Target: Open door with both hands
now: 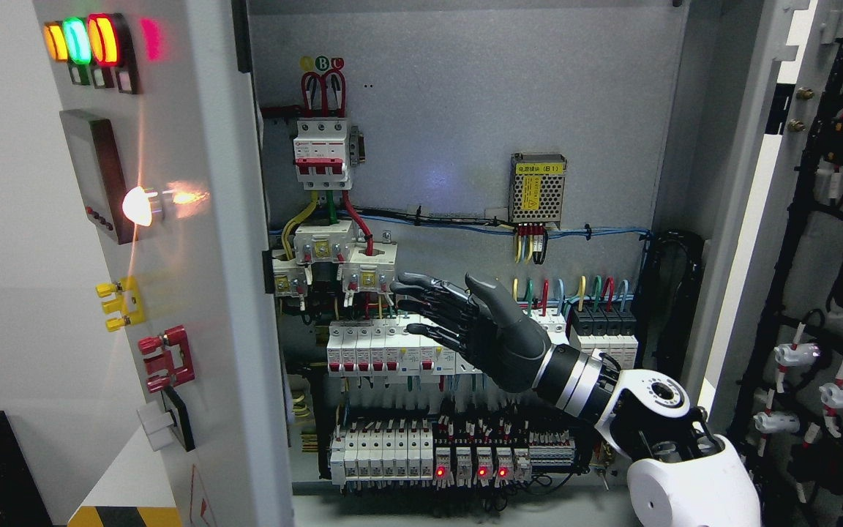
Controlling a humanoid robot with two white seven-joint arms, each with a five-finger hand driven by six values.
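head view: right robot hand (465, 322) fingers spread, holding nothing, before open cabinet (465, 110) breakers (385, 351).

The right hand (480, 329) was dark grey, with black segmented fingers (429, 300). A silver-ringed black wrist joined a glossy white forearm shell bearing a round black joint cap.

grey door (195, 293), black-yellow striped corner; dark grey right hand (465, 315); lamps (88, 40) orange, green, red, perhaps pink.
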